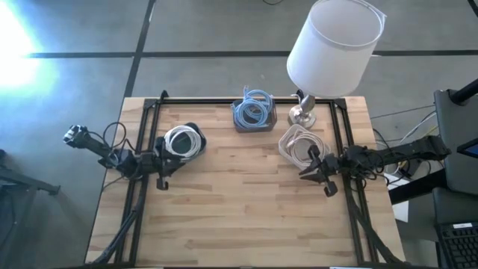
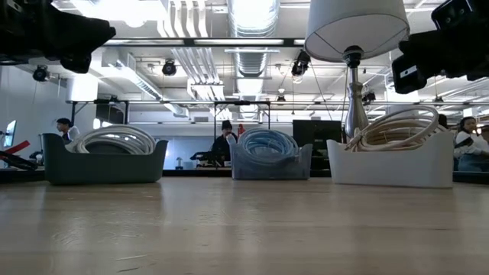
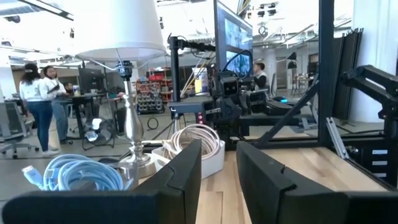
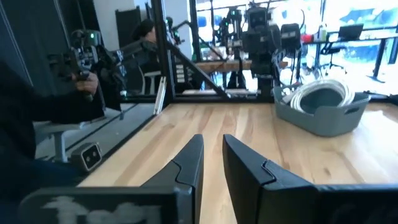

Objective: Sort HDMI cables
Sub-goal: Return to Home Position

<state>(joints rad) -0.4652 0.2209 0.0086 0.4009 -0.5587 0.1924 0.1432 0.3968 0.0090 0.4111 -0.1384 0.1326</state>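
Surface: pale wood-plank table (image 1: 246, 217) in a black frame, on a grey floor (image 1: 224, 33) with dark seams.

Three bins sit toward the far edge:
- dark grey bin (image 2: 103, 169) holding white coils (image 1: 181, 142)
- blue-grey bin (image 2: 271, 166) holding light blue coils (image 1: 252, 112)
- white bin (image 2: 390, 169) holding beige coils (image 1: 300, 146)

A white-shaded lamp (image 1: 332, 41) stands just beside the blue-grey bin.

Room: open workshop with ceiling ducts (image 2: 252, 46) and people (image 2: 223, 141) at desks. Writing on a lit monitor (image 3: 235, 37) is too small to read.

Arms: left gripper (image 3: 217, 155) is at the left edge beside the dark grey bin, and right gripper (image 4: 212, 146) at the right edge beside the white bin. Fingers on both are narrowly parted, holding nothing.
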